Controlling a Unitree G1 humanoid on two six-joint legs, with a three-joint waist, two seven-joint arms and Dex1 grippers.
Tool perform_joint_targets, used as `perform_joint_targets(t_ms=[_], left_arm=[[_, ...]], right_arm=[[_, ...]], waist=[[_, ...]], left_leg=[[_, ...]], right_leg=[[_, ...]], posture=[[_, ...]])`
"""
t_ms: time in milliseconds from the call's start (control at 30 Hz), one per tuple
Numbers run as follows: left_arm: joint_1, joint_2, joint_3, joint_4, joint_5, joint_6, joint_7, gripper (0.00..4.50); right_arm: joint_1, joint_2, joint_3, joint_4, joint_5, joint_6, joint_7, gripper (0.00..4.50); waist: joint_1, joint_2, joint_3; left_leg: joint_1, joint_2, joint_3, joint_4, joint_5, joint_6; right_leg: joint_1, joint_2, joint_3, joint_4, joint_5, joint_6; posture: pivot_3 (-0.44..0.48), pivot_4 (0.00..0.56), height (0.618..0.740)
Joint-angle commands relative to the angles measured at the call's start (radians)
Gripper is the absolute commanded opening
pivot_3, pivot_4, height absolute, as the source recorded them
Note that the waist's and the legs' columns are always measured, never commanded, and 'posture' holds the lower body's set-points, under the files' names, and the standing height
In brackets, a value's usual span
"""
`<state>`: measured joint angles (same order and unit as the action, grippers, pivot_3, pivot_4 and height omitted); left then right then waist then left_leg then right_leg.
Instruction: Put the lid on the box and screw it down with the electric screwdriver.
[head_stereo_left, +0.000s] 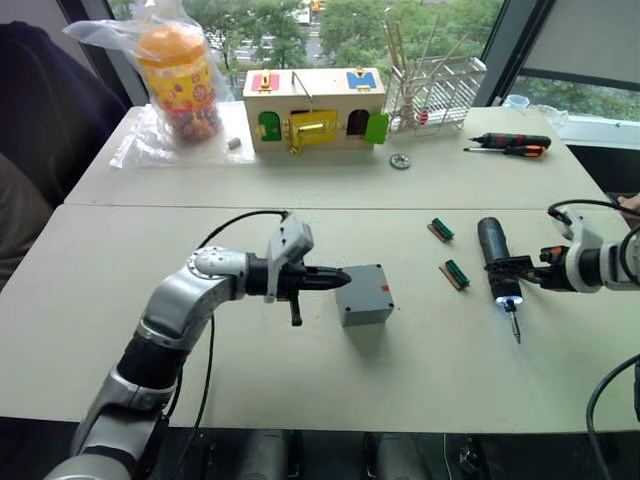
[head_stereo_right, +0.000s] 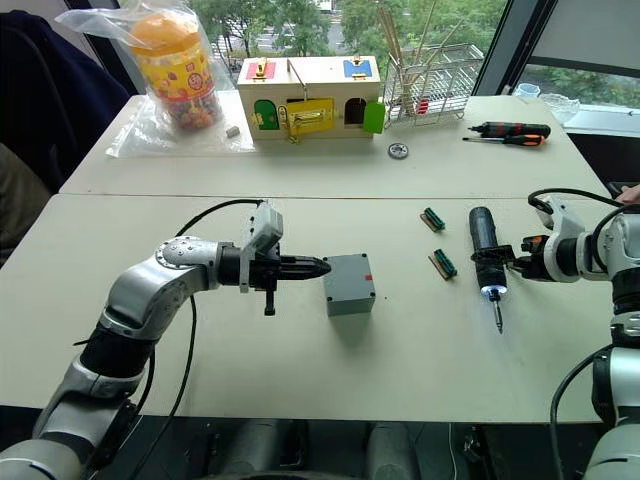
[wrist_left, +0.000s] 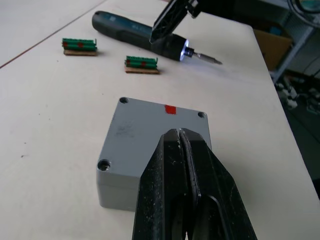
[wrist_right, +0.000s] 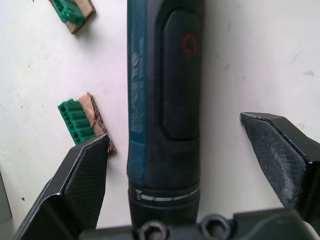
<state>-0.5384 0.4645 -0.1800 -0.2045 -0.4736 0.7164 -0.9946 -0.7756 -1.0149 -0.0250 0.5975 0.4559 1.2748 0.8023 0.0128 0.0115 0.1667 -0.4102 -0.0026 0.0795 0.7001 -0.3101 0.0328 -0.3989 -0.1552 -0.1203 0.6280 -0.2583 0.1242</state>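
Observation:
The grey box (head_stereo_left: 358, 310) stands mid-table with the lid (wrist_left: 145, 125) lying on top, a small red mark (wrist_left: 170, 109) at the lid's right edge. My left gripper (head_stereo_left: 342, 278) is shut with nothing in it, and its fingertips (wrist_left: 172, 150) reach over the lid's left edge. Whether they touch the lid I cannot tell. To the right, the electric screwdriver (head_stereo_left: 497, 255) lies flat on the table, its tip light on and its bit toward me. My right gripper (head_stereo_left: 503, 270) is open, with one finger (wrist_right: 85, 170) on each side of the screwdriver's body and a gap to both.
Two green terminal blocks (head_stereo_left: 441, 229) (head_stereo_left: 455, 273) lie between the box and the screwdriver. At the back stand a wooden box with coloured doors (head_stereo_left: 314, 108), a jar in a plastic bag (head_stereo_left: 180, 80) and a wire rack (head_stereo_left: 435, 90). Hand screwdrivers (head_stereo_left: 510, 145) lie at the back right.

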Motion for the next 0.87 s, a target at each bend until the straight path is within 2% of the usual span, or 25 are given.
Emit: perform_joint_targets(t_ms=[33, 133, 200, 267, 333, 467, 600, 733, 867], left_arm=[[0.051, 0.046, 0.125, -0.092, -0.106, 0.082, 0.025, 0.0], [0.152, 0.119, 0.232, -0.162, -0.173, 0.164, 0.057, 0.0], [0.226, 0.158, 0.295, -0.2, -0.219, 0.213, 0.077, 0.0], [0.29, 0.185, 0.333, -0.234, -0.251, 0.25, 0.096, 0.0], [0.339, 0.195, 0.356, -0.262, -0.28, 0.276, 0.116, 0.0], [0.431, 0.195, 0.371, -0.312, -0.335, 0.311, 0.148, 0.0], [0.486, 0.188, 0.365, -0.325, -0.361, 0.316, 0.177, 0.0], [0.535, 0.192, 0.333, -0.338, -0.365, 0.306, 0.181, 0.0], [0.555, 0.181, 0.318, -0.353, -0.385, 0.314, 0.2, 0.0]], right_arm=[[0.02, -0.035, -0.155, -0.063, 0.029, -0.082, 0.005, 4.48], [0.202, -0.025, -0.392, -0.272, 0.102, -0.218, 0.058, 4.48], [0.39, 0.068, -0.608, -0.493, 0.144, -0.372, 0.082, 4.48], [0.569, 0.109, -0.739, -0.636, 0.249, -0.294, 0.156, 4.48], [0.688, 0.128, -0.808, -0.711, 0.367, -0.174, 0.205, 4.48], [0.915, 0.128, -0.815, -0.828, 0.42, -0.139, 0.277, 4.48], [1.092, 0.099, -0.758, -0.892, 0.39, -0.188, 0.355, 4.48], [1.178, 0.077, -0.704, -0.907, 0.346, -0.269, 0.4, 4.48], [1.2, 0.066, -0.671, -0.9, 0.317, -0.325, 0.414, 4.48]], waist=[[-0.001, 0.0, 0.0], [0.002, 0.0, 0.0], [0.004, -0.001, 0.0], [0.007, -0.002, 0.001], [0.017, -0.002, 0.001], [0.019, -0.002, 0.001], [0.027, -0.001, 0.001], [0.026, -0.001, 0.001], [0.028, -0.001, 0.001]], left_leg=[[0.0, 0.0, 0.0, 0.0, 0.0, 0.0], [0.0, 0.001, -0.001, -0.001, 0.0, 0.0], [0.0, 0.001, -0.002, -0.002, 0.0, -0.001], [0.002, 0.001, -0.004, -0.001, 0.0, -0.001], [0.003, 0.0, -0.004, 0.0, 0.0, -0.001], [0.006, 0.001, -0.003, 0.0, 0.0, -0.001], [0.006, 0.001, -0.003, -0.001, -0.001, -0.001], [0.006, 0.001, -0.003, -0.001, -0.001, 0.0], [0.006, 0.001, -0.003, -0.001, -0.001, 0.0]], right_leg=[[0.0, 0.0, 0.0, 0.0, 0.0, 0.0], [0.0, 0.001, 0.0, 0.001, 0.0, 0.0], [0.001, 0.001, -0.001, 0.001, 0.0, 0.0], [0.004, 0.001, -0.003, 0.0, 0.0, 0.001], [0.006, 0.001, -0.003, -0.001, 0.0, 0.001], [0.008, 0.0, 0.0, -0.002, 0.0, 0.001], [0.007, 0.0, 0.001, -0.001, 0.0, 0.001], [0.007, 0.0, 0.001, -0.002, 0.0, 0.001], [0.006, 0.0, 0.001, -0.002, 0.0, 0.0]], posture=[[0.0, 0.15, 0.705], [0.0, 0.15, 0.705], [0.0, 0.15, 0.705], [0.0, 0.15, 0.705], [0.0, 0.15, 0.705], [0.0, 0.15, 0.705], [0.0, 0.15, 0.705], [0.0, 0.15, 0.705], [0.0, 0.15, 0.705]])
